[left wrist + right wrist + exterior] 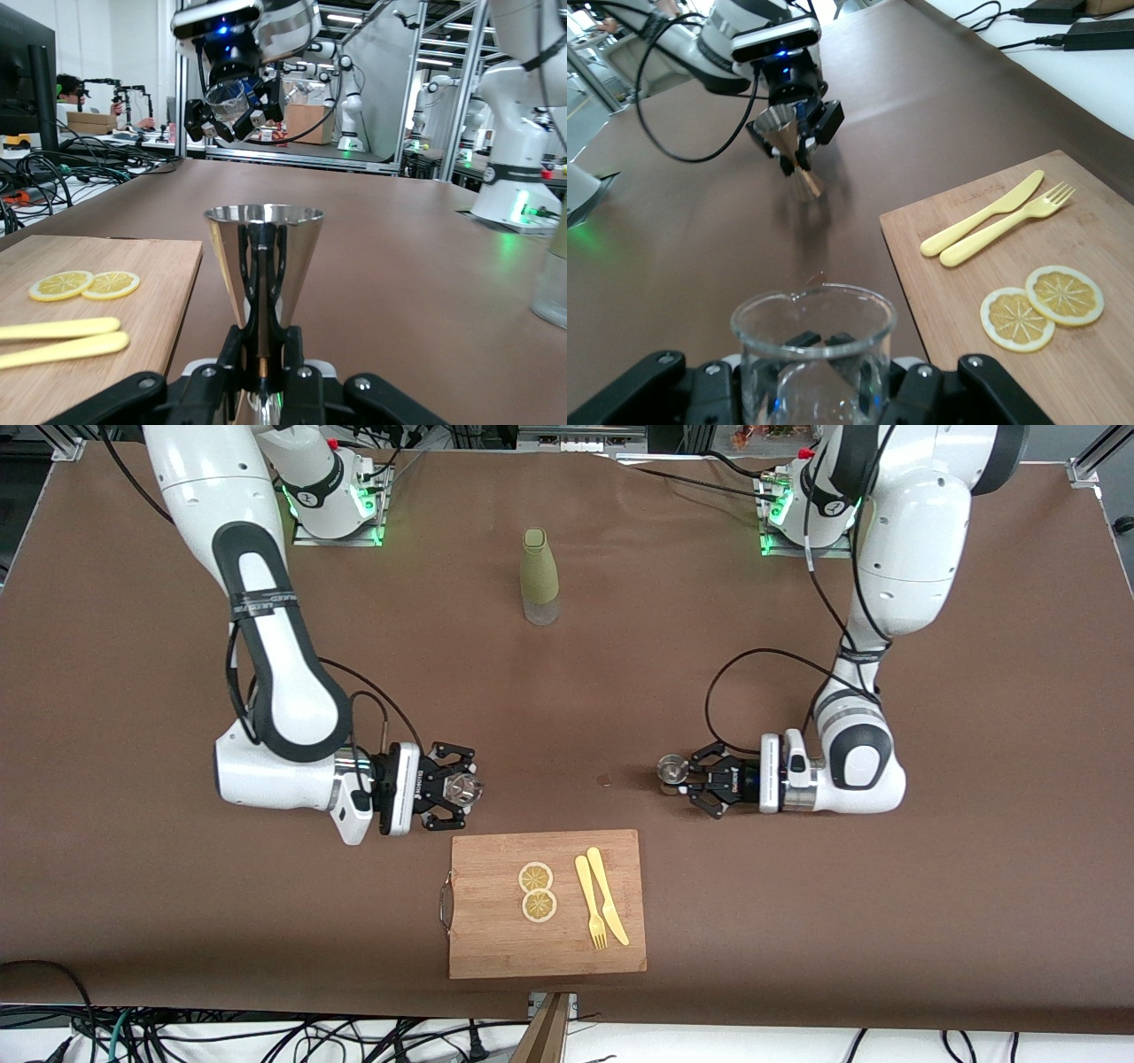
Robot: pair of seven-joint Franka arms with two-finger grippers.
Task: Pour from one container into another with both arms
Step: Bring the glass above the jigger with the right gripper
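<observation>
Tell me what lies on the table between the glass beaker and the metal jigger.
Front view: bare brown table between beaker and jigger, except a small spot.

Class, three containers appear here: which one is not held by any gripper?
The green bottle, standing alone nearer the robots' bases. The left gripper holds the metal jigger; the right gripper holds the glass beaker.

My front cam looks down high over the counter, facing both bases. Each wrist cam sits low, close, facing the other arm; all share the cutting board.
</observation>
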